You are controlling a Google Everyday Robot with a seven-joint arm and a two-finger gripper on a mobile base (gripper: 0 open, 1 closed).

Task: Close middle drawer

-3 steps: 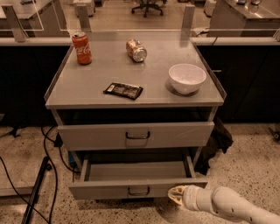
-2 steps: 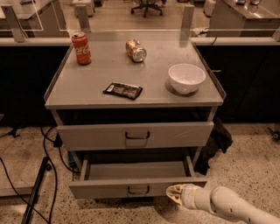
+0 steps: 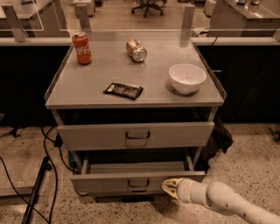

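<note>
Nearest to me, the pale arm [image 3: 221,201] reaches in from the lower right, and the gripper [image 3: 168,187] sits low at the face of the middle drawer [image 3: 105,183]. Its tip is just right of the small dark handle [image 3: 138,183], and its fingers look pressed together into one blunt tip, holding nothing. I cannot tell whether the tip actually touches the front panel. That drawer is pulled well out from the cabinet, and its inside shows only a grey floor. The speckled floor [image 3: 258,166] is open to the right of the arm. To the left, cables [image 3: 13,175] and a dark pole [image 3: 37,188] lie beside the cabinet, and a dark bundle [image 3: 221,138] sits against its right side. Above, the upper drawer [image 3: 96,135] sticks out slightly beneath the top. On the cabinet top [image 3: 109,70], which has raised side rims, a dark packet [image 3: 124,90] lies near the front edge. A white bowl [image 3: 187,78] on the right shows a plain white inside. Further back, a red can [image 3: 82,48] stands upright and another can [image 3: 136,50] lies on its side. Beyond are desks and an office chair [image 3: 148,5].
</note>
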